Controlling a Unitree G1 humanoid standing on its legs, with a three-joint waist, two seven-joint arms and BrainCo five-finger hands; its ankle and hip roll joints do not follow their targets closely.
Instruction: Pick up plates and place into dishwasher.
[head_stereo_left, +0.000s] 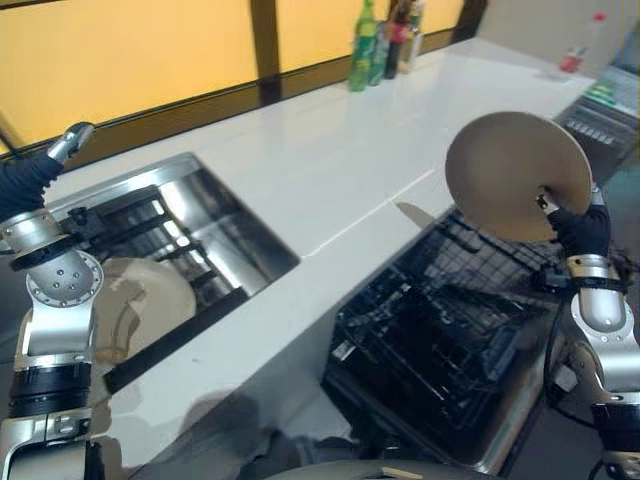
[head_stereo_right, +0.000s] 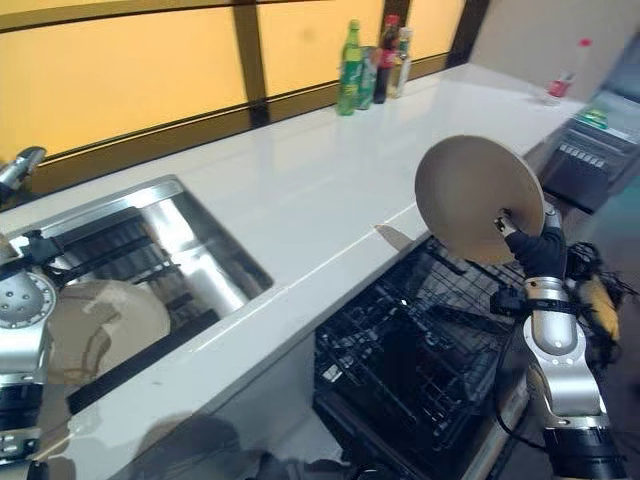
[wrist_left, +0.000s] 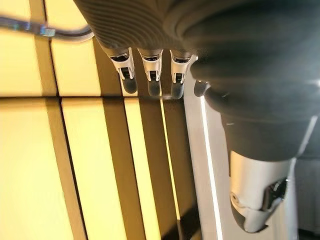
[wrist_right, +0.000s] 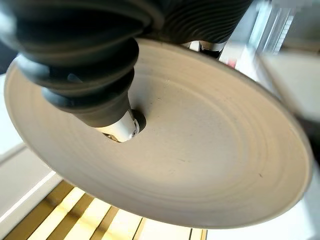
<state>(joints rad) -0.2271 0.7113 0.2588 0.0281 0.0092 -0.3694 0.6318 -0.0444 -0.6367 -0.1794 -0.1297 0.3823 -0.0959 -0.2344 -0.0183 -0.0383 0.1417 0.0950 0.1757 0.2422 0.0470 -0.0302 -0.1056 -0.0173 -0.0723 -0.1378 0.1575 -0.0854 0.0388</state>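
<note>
Across the white counter, at 8 o'clock, sits a steel sink keeping 1 beige plate for later. At 5 o'clock, gapes the dishwasher rack, ready for loading. Above it, tilted on edge for slotting, hangs 1 tan plate, pinched at its lower rim by right hand. At 9 o'clock, idles left hand, fingers straight, empty.

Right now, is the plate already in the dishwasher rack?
Not yet: the right hand pinches the plate tilted on edge above the dishwasher rack.
</note>
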